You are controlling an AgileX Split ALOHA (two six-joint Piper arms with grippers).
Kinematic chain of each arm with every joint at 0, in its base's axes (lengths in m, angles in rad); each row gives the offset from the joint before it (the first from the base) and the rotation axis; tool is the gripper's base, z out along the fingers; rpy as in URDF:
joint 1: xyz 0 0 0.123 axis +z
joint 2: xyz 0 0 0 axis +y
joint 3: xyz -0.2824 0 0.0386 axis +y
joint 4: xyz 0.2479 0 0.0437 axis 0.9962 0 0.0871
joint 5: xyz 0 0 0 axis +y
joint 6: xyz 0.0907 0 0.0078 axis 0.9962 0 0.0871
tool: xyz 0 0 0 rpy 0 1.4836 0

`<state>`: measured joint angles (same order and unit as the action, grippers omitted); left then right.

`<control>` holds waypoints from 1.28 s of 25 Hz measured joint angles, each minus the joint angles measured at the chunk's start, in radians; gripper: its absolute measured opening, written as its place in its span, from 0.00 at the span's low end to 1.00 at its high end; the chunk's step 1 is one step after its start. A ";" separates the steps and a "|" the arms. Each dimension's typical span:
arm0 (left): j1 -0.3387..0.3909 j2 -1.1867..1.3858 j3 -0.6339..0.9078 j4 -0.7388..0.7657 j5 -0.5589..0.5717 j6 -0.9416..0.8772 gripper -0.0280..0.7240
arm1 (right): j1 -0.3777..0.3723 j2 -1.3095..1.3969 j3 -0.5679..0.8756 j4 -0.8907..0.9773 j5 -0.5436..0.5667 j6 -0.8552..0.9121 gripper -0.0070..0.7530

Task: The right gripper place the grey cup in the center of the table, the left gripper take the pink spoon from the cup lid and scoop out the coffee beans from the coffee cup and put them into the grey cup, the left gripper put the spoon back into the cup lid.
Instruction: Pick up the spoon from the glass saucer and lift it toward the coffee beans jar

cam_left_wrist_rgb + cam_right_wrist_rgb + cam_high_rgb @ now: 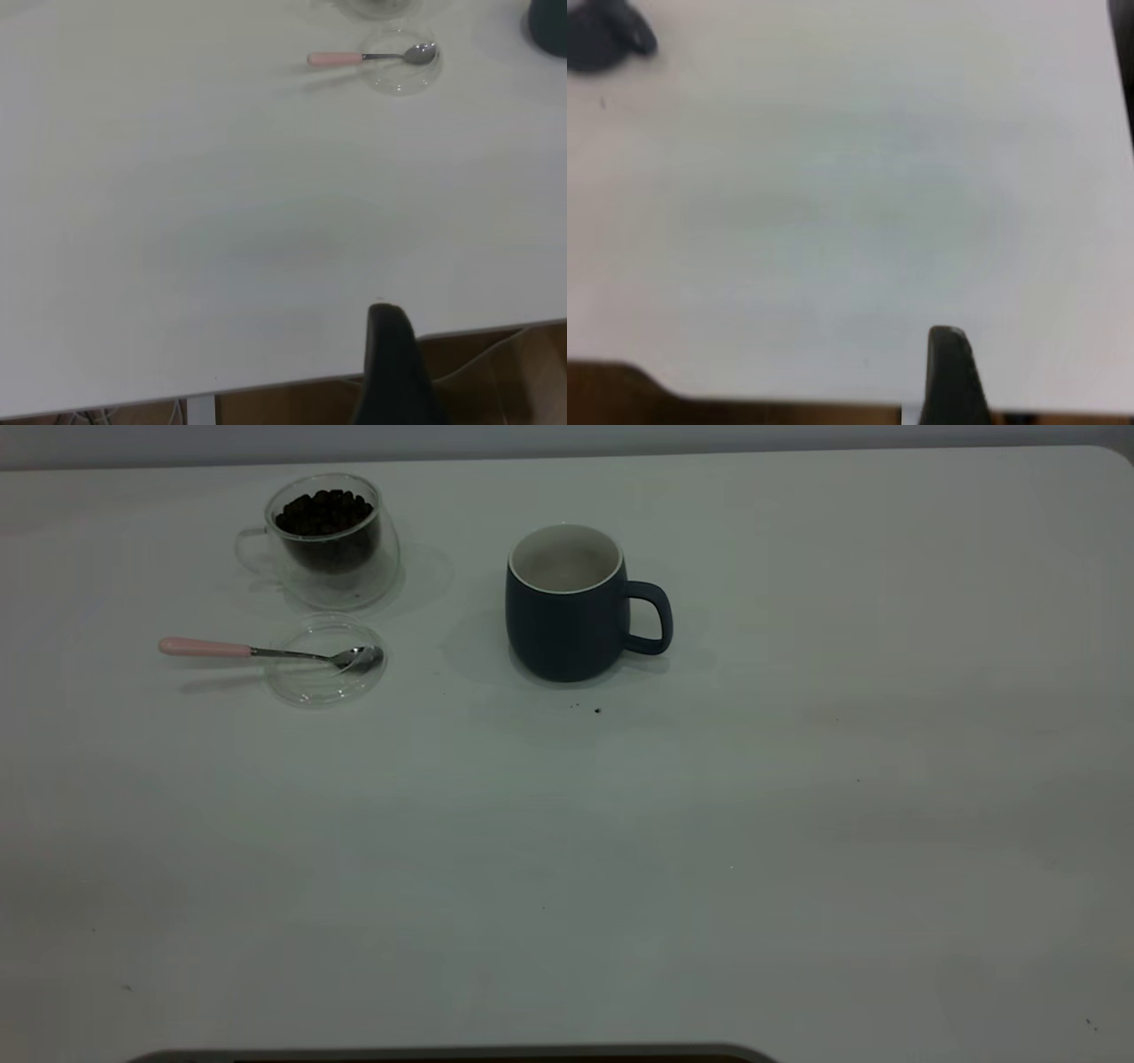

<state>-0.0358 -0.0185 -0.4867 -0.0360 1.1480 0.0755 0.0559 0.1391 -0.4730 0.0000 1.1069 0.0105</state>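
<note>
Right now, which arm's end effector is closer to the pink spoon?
Left. The pink spoon lies on the cup lid on the left side; the left end effector is back at the table edge, the right end effector also back there, but over on the right side.

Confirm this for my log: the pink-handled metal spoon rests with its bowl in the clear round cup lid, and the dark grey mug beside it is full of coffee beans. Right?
Not quite. The dark grey mug is empty; the exterior view shows its pale bare inside. The coffee beans sit in the clear glass cup. The pink-handled metal spoon does rest with its bowl in the clear round cup lid.
</note>
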 joint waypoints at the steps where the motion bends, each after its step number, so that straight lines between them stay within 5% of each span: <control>1: 0.000 0.000 0.000 0.000 0.000 0.000 0.75 | 0.000 -0.026 0.000 0.000 0.000 -0.001 0.71; 32: 0.000 0.000 0.000 0.000 -0.013 -0.019 0.74 | -0.009 -0.105 0.001 -0.014 0.013 -0.002 0.71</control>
<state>-0.0358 -0.0185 -0.4867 -0.0360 1.1353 0.0569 0.0468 0.0337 -0.4718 -0.0144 1.1199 0.0086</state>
